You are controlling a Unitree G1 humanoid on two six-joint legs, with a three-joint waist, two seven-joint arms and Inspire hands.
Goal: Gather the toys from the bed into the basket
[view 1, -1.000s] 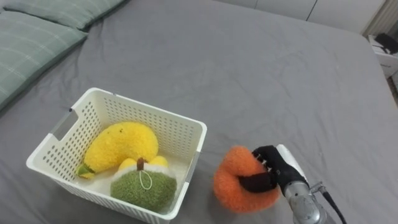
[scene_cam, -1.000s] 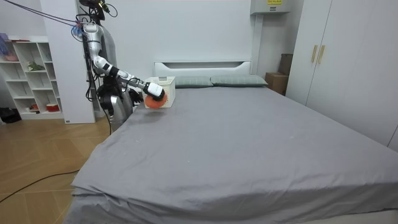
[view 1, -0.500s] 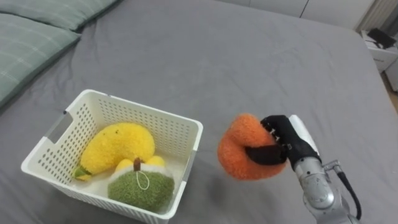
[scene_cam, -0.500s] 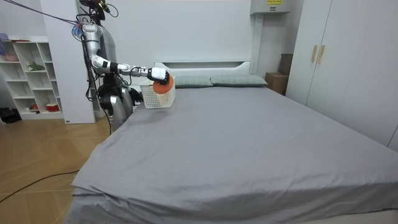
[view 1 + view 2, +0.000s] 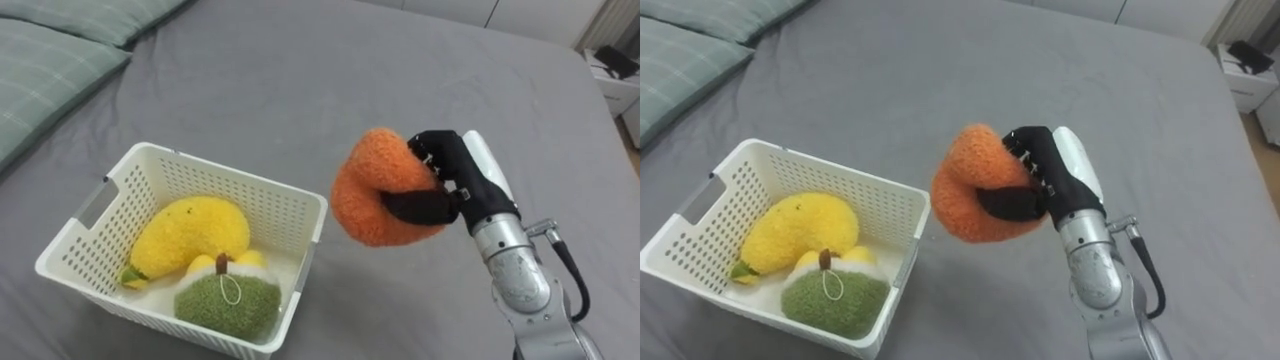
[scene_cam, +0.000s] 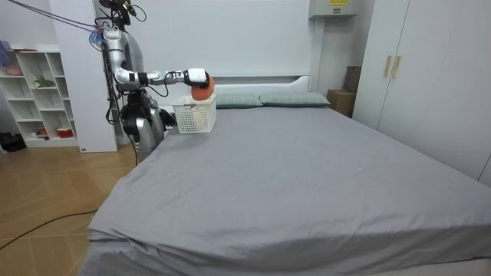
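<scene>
The dark fingers [image 5: 425,207] of the right hand [image 5: 455,185] are curling round the orange plush toy [image 5: 372,195] and squeezing a dent into it. The toy is hanging in the air, just beside the right edge of the white basket [image 5: 225,172]. It is looking soft, light and squashy, so its fat middle is likely the best place to grab. A yellow toy [image 5: 190,235] and a green toy [image 5: 228,300] are lying inside the basket, which is sitting on the grey bed [image 5: 400,70].
</scene>
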